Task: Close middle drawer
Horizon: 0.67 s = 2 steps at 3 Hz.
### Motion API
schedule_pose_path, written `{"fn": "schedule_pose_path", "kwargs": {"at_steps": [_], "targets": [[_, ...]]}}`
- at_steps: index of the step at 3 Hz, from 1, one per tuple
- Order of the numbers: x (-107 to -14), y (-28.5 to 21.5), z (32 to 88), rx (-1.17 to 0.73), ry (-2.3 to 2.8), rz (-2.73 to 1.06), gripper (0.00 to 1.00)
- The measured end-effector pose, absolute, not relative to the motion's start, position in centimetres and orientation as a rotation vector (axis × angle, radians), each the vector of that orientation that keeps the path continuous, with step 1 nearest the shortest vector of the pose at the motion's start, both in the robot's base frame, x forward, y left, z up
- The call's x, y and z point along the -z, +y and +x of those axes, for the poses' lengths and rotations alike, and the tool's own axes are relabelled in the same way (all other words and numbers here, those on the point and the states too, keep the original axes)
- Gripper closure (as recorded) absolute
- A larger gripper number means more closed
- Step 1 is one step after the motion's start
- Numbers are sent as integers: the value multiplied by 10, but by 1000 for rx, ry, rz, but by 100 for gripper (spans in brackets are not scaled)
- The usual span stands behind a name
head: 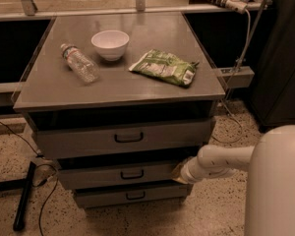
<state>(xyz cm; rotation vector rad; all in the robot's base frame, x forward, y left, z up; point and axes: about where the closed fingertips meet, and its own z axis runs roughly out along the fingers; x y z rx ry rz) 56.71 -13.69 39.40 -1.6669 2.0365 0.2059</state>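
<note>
White end effector (181,173) at grey middle drawer (93,177); speckled floor (211,213).

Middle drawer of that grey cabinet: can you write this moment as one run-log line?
middle drawer | state: partly open | end effector | position: at drawer front's right end | task: closing not yet done
</note>
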Motion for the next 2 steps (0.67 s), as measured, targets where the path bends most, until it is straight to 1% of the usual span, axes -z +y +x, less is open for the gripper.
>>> {"fn": "schedule_pose_path", "kwargs": {"at_steps": [1,2], "targets": [[-396,-138,549,-241,2027,-1668,40],[-409,-149,504,-279,2030,-1648,16]]}}
